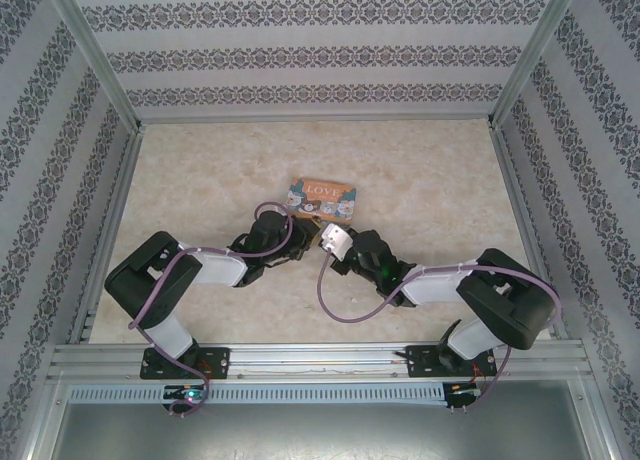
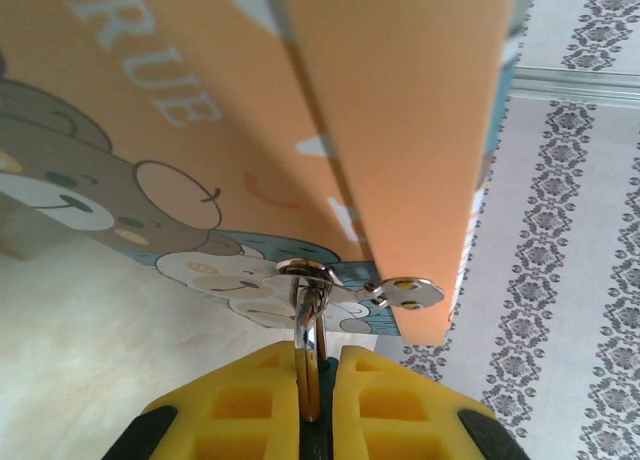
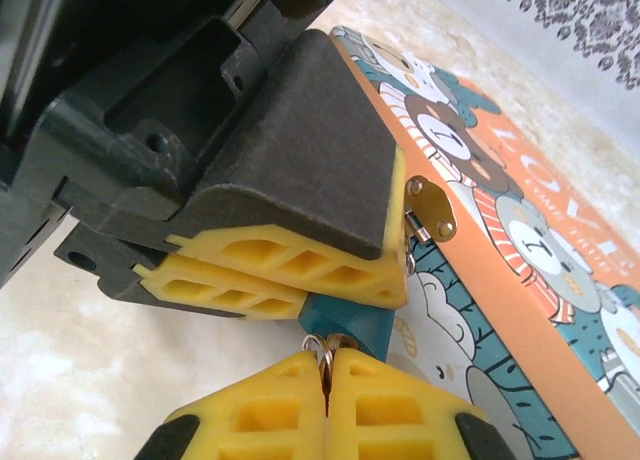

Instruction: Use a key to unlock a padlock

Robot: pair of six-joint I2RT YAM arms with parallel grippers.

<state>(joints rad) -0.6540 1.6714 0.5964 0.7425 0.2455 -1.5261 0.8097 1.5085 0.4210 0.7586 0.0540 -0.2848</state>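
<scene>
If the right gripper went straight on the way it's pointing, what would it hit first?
Most likely the padlock: its teal body, held by the left gripper, sits right ahead of the right gripper and the key it pinches.

Table: beige, marbled-stone finish, flat and matte. You've got aluminium rails along its near edge and up both sides, and patterned wall panels rising from the far and side edges. One item lies directly on it: the bear-print tin. It has an orange top with "LOVE" facing up and an orange near side with cartoon bears and teal patches. It sits about mid-width, slightly toward the far half, its long side roughly parallel to the far wall but a little skewed. The tin's seam looks closed. A small brass-coloured hasp plate sits on its near wall. You can't tell from the wrist views whether its base lies fully flat.
</scene>
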